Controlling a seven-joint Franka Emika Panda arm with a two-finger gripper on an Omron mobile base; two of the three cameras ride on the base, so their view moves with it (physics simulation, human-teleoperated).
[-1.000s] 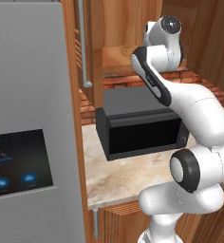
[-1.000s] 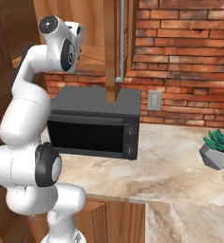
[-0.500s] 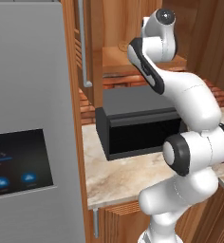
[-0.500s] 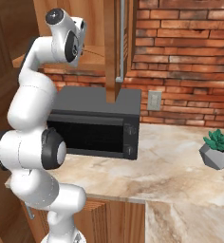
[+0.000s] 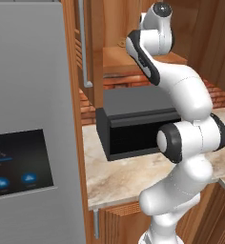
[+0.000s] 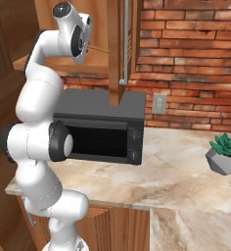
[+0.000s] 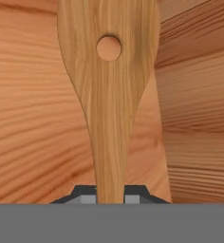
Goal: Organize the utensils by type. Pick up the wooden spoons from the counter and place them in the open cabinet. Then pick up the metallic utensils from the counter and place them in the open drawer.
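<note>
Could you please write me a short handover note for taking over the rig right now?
Gripper: shut on the wooden spoon, which has a round hole in its blade and sticks out past the fingertips.
Position: the arm is raised into the open cabinet above the black microwave; wood panels surround the spoon in the hand view.
Done: this spoon is off the counter and at the cabinet.
Left: set it down and release. No other spoons, nor the drawer, are in these views, so check for the remaining wooden spoons and the metallic utensils.

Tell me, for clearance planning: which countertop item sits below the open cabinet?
The black microwave, directly under the cabinet; the potted succulent stands apart, farther along the counter by the brick wall.
</note>
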